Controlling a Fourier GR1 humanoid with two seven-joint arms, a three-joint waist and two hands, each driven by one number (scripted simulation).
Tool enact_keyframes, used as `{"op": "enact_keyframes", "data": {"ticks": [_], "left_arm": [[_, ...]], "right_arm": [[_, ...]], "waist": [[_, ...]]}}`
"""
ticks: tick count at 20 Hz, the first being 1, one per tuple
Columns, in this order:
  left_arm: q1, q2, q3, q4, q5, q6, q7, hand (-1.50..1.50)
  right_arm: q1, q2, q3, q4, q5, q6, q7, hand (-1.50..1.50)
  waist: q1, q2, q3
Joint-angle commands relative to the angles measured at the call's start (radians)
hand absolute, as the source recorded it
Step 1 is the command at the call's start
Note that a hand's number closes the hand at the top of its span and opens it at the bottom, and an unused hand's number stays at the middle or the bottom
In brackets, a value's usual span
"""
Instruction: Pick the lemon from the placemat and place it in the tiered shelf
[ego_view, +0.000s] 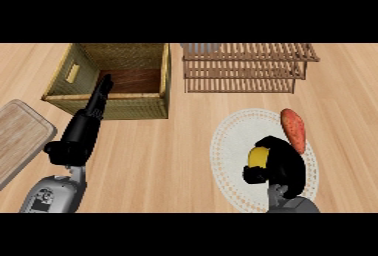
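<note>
Lemon (258, 158), as seen from my head view, shows as a small yellow oval, smooth and bright, most of it hidden by black fingers. It sits over the pale round placemat (230, 135), near its middle, and my right robot hand (277, 165) curls round it, fingers wrapped across its right and lower sides, so only its left face shows. I cannot tell whether it rests on the mat or is lifted. An orange sweet potato (293, 129) lies just beside my right robot hand, on the mat's far right. The wooden tiered shelf (247, 67) stands beyond the mat on the surface (177, 160). My left robot hand (98, 102) hangs with straight fingers over the woven basket (118, 100). A cutting board (18, 135) lies at the left edge.
</note>
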Motion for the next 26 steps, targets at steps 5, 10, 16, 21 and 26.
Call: {"op": "enact_keyframes", "data": {"ticks": [5,10,16,21,26], "left_arm": [[0.058,-0.055,-0.029,0.143,-0.024,0.007,-0.018,0.0],[0.023,-0.039,-0.021,0.084,-0.011,-0.013,0.059,0.0],[0.011,-0.063,-0.043,0.116,-0.024,-0.019,0.015,0.0],[-0.02,-0.066,-0.031,0.145,-0.042,-0.002,0.03,0.0],[0.002,-0.073,-0.033,0.131,-0.035,-0.009,0.044,0.0]], "right_arm": [[-0.016,0.006,0.022,0.023,0.064,-0.013,0.004,1.5],[-0.114,0.006,0.295,0.047,0.018,-0.055,0.074,1.5],[-0.375,0.006,0.498,0.107,-0.144,-0.141,0.122,1.5],[-0.464,0.006,0.494,0.033,-0.158,-0.389,0.108,1.5],[-0.628,0.006,0.514,-0.001,-0.107,-0.41,0.231,1.5]], "waist": [[-0.006,0.018,-0.013],[0.027,0.019,-0.013],[0.07,0.026,-0.013],[0.05,0.024,-0.013],[0.038,0.013,-0.015]]}}
